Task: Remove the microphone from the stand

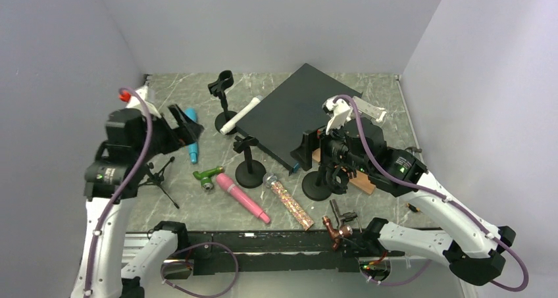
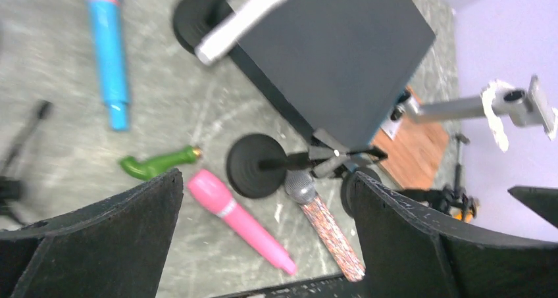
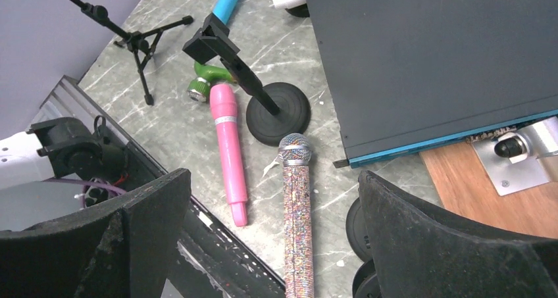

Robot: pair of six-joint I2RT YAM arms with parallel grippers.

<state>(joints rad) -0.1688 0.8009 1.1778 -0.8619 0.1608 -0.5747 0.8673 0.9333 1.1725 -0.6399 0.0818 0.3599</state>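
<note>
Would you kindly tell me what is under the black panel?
A wooden board pokes out from beneath the black panel; whatever else lies under it is covered.

Blue microphone [image 1: 193, 147] lying flat, near tripod stand [image 1: 158, 174]

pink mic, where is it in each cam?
Top external: pink microphone lying low centre, near the front edge.
Left wrist: bottom centre.
Right wrist: left of centre, running top to bottom.
Shared landmark: glitter microphone, just right of it in all three.
</note>
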